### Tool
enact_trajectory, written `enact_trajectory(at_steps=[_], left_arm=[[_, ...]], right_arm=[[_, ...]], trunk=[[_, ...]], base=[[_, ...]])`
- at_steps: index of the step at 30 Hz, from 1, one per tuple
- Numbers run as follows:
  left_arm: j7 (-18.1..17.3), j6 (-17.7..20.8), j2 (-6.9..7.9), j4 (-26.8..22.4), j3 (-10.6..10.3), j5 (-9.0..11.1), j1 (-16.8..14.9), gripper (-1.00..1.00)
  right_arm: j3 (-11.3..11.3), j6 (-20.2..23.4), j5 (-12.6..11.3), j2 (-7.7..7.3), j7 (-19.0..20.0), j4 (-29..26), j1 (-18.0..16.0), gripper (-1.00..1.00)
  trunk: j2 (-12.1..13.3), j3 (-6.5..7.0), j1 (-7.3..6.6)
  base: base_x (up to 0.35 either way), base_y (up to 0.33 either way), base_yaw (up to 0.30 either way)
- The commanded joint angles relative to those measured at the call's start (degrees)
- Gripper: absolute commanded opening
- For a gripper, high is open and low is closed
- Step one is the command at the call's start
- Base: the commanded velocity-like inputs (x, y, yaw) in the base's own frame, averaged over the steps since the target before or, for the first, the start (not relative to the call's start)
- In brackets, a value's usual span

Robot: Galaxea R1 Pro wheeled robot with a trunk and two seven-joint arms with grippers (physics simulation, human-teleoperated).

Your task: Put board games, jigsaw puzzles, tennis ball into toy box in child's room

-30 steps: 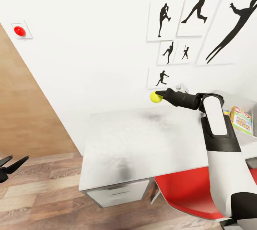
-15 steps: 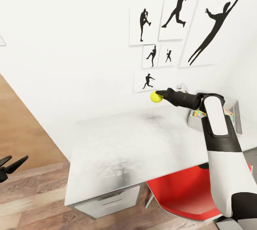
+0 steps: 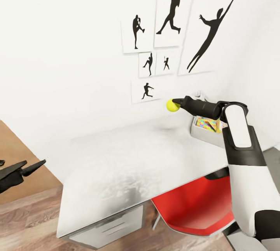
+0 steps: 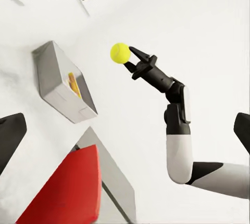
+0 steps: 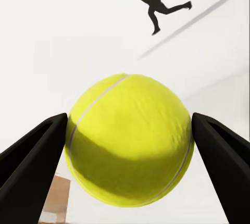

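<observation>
My right gripper (image 3: 175, 104) is shut on the yellow-green tennis ball (image 3: 171, 105) and holds it in the air above the back of the table (image 3: 128, 161), close to the white wall. In the right wrist view the ball (image 5: 129, 139) sits between the two black fingers (image 5: 31, 169). The light grey toy box (image 3: 202, 132) stands on the table to the right of the ball, partly behind my right forearm, with something multicoloured (image 3: 208, 123) inside. The left wrist view shows the ball (image 4: 120, 53) and the toy box (image 4: 57, 91) apart. My left gripper (image 3: 23, 168) hangs open, low at the left over the floor. The bed is out of view.
A red chair (image 3: 190, 204) is tucked under the table's front edge, below my right arm. White drawers (image 3: 109, 229) sit under the table's near-left corner. Black silhouette posters (image 3: 171, 13) hang on the wall behind. Wooden floor (image 3: 27, 220) lies to the left.
The whole head view has swung, so the posters and table slid left and the toy box came further into sight. My right gripper still holds the ball. The left gripper sits slightly higher.
</observation>
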Motion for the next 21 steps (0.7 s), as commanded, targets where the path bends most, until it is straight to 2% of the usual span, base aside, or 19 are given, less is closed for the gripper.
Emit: enact_trajectory(at_steps=[1, 5, 7, 11, 14, 21], left_arm=[[0.61, 0.85, -0.01, -0.07, -0.88, 0.14, -1.0, 1.0], [6.87, 1.72, -0.47, -0.22, -8.59, 0.17, -7.38, 1.0], [9.73, 1.78, -1.35, -0.28, -10.72, 0.15, -9.04, 1.0], [12.86, 1.61, -2.38, -0.33, -12.05, 0.14, -10.02, 1.0], [14.5, 1.54, -3.02, -0.34, -12.34, 0.19, -10.24, 1.0], [15.26, 1.5, -4.11, -0.34, -12.46, 0.23, -10.39, 1.0]], right_arm=[[-0.01, 0.17, -0.72, -0.26, -0.58, -0.03, -0.07, -1.0], [-0.06, 0.17, -0.85, -2.12, -0.55, -0.05, -0.07, -1.0], [-0.08, 0.17, -2.02, -3.94, -0.54, 0.0, -0.07, -1.0], [-0.08, 0.17, -6.31, -6.96, -0.6, 0.37, -0.07, -1.0], [-0.03, 0.17, -7.43, -8.45, -0.62, 0.52, -0.06, -1.0], [0.29, 0.17, -7.8, -9.0, -0.64, 0.56, -0.07, -1.0]], trunk=[[-0.12, -0.04, 0.03], [-0.12, 0.27, 0.03], [-0.12, 0.43, 0.03], [-0.12, 0.74, 0.03], [-0.12, 0.98, 0.03], [-0.12, 1.52, 0.03]], base=[[0.0, 0.0, -0.204], [0.0, 0.0, -0.204], [0.0, 0.0, -0.204], [0.001, 0.0, -0.204], [0.06, -0.045, -0.204], [0.151, -0.223, -0.204]])
